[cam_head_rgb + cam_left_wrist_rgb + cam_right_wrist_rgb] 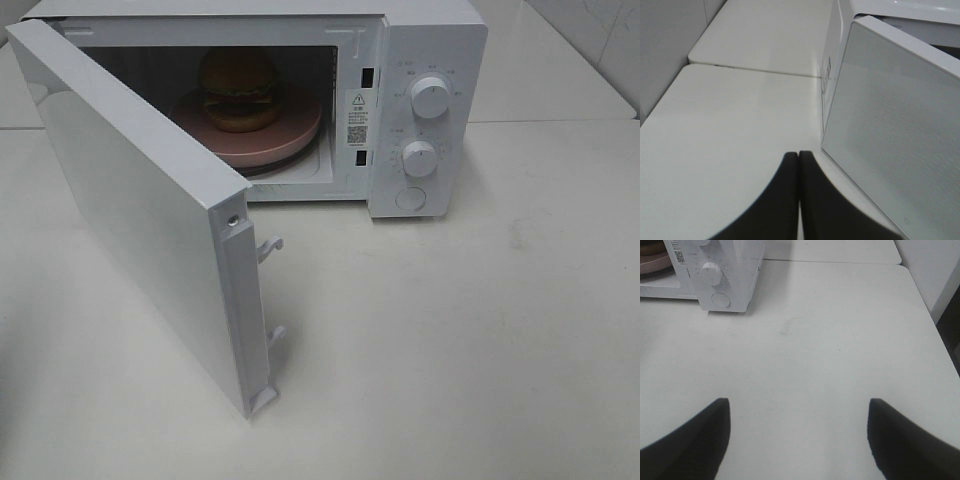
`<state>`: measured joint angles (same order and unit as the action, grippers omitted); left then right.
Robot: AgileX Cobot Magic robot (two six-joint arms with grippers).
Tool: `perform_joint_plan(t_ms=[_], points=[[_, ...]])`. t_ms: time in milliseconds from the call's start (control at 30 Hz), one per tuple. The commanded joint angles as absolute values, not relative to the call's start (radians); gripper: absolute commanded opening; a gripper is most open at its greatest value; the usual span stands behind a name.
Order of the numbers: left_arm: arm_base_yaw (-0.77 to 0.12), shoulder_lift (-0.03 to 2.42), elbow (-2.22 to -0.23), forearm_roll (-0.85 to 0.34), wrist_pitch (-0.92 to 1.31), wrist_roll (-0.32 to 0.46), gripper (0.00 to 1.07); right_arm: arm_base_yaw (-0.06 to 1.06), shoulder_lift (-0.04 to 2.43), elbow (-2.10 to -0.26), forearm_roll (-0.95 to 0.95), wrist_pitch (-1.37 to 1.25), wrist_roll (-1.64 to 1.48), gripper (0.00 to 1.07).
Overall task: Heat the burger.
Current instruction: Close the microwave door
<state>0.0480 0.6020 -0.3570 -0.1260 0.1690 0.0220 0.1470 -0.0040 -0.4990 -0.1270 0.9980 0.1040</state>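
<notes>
Burger [240, 88] sits plated inside the microwave [435, 45] for heating; our left tool [798, 155], closed empty beside the microwave's open door [130, 200], suits pushing; right tool [799, 402] gapes.

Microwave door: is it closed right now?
No, the door stands wide open, and the burger on its pink plate shows inside the microwave.

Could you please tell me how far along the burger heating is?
Done: the burger sits on the pink plate inside the microwave. In hand: nothing is gripped; the left gripper, jaws shut and empty, is beside the open door, and the right gripper hangs open over the table. Left: closing the door and setting the dials.
</notes>
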Motion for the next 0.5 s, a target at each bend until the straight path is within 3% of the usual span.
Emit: perform_joint_plan(t_ms=[33, 267, 500], points=[[0.051, 0.643, -0.291, -0.138, -0.046, 0.022, 0.0, 0.141, -0.033, -0.497, -0.13, 0.995, 0.1, 0.74], [0.051, 0.743, -0.236, -0.136, -0.236, 0.017, 0.0, 0.141, -0.033, -0.497, -0.13, 0.995, 0.1, 0.74], [0.051, 0.929, -0.236, -0.014, -0.372, -0.016, 0.0, 0.141, -0.033, -0.497, -0.13, 0.995, 0.1, 0.74]])
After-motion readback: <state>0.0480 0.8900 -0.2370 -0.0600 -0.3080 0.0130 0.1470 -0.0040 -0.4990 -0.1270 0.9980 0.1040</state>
